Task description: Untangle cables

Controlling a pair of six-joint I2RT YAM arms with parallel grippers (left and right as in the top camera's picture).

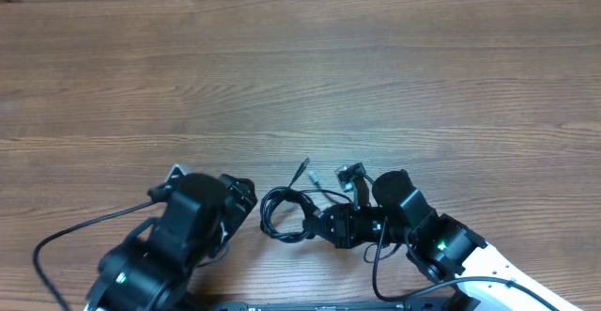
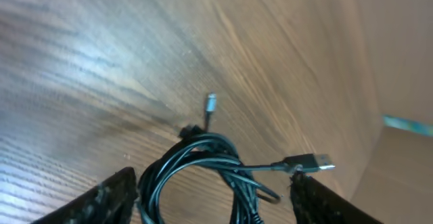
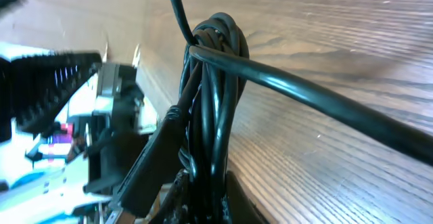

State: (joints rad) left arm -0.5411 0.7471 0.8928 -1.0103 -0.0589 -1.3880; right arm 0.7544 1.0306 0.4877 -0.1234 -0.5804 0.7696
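The cables [image 1: 285, 214] hang as a tangled black coil above the table's front part, between my two grippers. Plug ends stick out at the back: a silver-tipped one [image 2: 211, 103] and a USB plug [image 2: 312, 163]. My left gripper [image 1: 246, 198] is open just left of the coil. In the left wrist view its fingers [image 2: 116, 195] stand wide apart on either side of the coil's loop [image 2: 196, 166] without touching it. My right gripper [image 3: 226, 187] is shut on the bunched strands of the cables [image 3: 218, 82], holding the coil's right side [image 1: 315, 222].
The table [image 1: 300, 76] is bare wood towards the back. The left arm's body [image 3: 61, 116] is close beside the coil in the right wrist view. A thicker black arm wire [image 1: 66, 236] loops at the front left, and another [image 1: 380, 273] loops by the right arm.
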